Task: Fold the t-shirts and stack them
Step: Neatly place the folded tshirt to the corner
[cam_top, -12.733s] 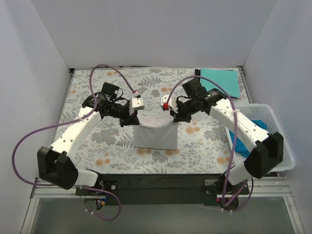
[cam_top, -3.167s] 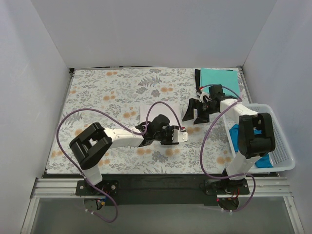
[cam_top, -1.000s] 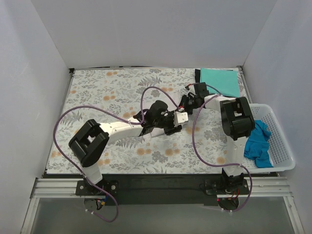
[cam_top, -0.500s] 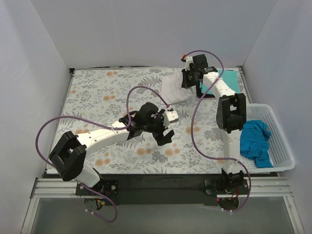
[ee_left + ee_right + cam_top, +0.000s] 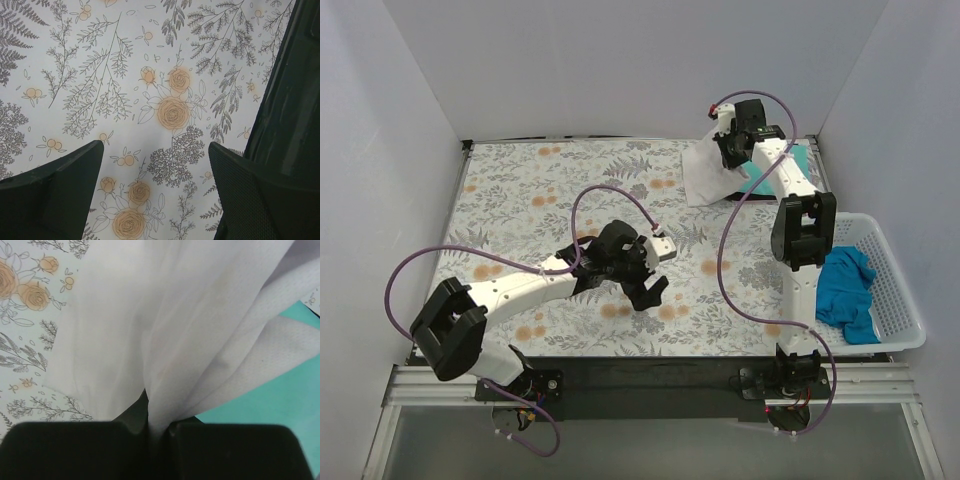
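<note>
The folded white t-shirt (image 5: 710,178) hangs from my right gripper (image 5: 732,152) at the far right of the table, beside the folded teal t-shirt (image 5: 790,165). In the right wrist view the white t-shirt (image 5: 165,335) is pinched between the shut fingers of the right gripper (image 5: 159,427), and the teal t-shirt (image 5: 270,400) lies just to its right. A bright blue t-shirt (image 5: 848,285) lies crumpled in the basket. My left gripper (image 5: 648,290) stands open over the bare cloth at the middle, and the left gripper (image 5: 155,165) holds nothing.
The floral table cloth (image 5: 530,190) covers the whole table. A white lattice basket (image 5: 898,300) stands at the right edge. White walls close in the back and both sides. The right arm stretches along the right side up to the far corner.
My right gripper has carried the white t-shirt from the middle to the far right, by the teal one. My left gripper has let go, opened wide and drawn back.
</note>
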`<state>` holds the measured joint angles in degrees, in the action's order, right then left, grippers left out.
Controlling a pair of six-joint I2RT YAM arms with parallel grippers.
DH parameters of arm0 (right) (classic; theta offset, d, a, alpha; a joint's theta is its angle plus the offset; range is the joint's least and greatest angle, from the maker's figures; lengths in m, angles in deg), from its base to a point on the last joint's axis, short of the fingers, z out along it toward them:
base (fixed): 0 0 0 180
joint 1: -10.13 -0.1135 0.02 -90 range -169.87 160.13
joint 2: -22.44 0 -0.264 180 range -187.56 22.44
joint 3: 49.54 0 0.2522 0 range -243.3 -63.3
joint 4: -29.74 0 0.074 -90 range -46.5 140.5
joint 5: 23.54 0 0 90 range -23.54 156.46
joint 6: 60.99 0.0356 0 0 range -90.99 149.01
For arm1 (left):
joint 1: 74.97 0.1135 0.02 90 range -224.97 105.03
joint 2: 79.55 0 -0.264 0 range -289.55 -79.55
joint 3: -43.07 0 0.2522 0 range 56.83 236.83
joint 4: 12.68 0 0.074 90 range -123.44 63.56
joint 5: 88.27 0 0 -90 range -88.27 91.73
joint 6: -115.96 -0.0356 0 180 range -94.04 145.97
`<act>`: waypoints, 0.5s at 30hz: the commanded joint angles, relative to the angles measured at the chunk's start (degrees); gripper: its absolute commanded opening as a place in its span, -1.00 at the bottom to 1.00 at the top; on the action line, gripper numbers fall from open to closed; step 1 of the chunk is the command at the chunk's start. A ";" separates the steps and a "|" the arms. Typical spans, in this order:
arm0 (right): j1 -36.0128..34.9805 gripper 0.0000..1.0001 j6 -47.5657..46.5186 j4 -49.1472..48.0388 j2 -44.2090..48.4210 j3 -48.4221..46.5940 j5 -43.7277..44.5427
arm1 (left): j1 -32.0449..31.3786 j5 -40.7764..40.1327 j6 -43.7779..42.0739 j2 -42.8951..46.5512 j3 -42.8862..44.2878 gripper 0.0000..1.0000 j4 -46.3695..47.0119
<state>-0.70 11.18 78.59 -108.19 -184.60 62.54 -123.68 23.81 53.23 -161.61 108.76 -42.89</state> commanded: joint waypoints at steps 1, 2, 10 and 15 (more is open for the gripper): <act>0.11 -0.97 -4.06 -0.02 5.73 -3.07 2.78 | 0.19 -1.08 0.33 3.40 -1.03 0.72 -0.69; 0.28 -0.97 -4.32 -0.02 6.08 -3.68 2.95 | 0.11 -1.25 0.33 3.49 -1.21 0.72 -0.69; 0.63 -0.97 -5.47 0.86 9.77 -5.36 3.66 | 0.10 -2.22 -0.19 4.19 -1.91 0.73 -0.78; 0.64 -0.97 -4.76 2.43 11.88 -6.14 3.66 | 0.11 -2.49 -0.46 4.54 -2.00 0.73 -0.78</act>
<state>-0.35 6.53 81.04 -100.74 -187.40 65.27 -123.68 22.00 53.23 -160.21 107.01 -43.26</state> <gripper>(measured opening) 0.089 0.863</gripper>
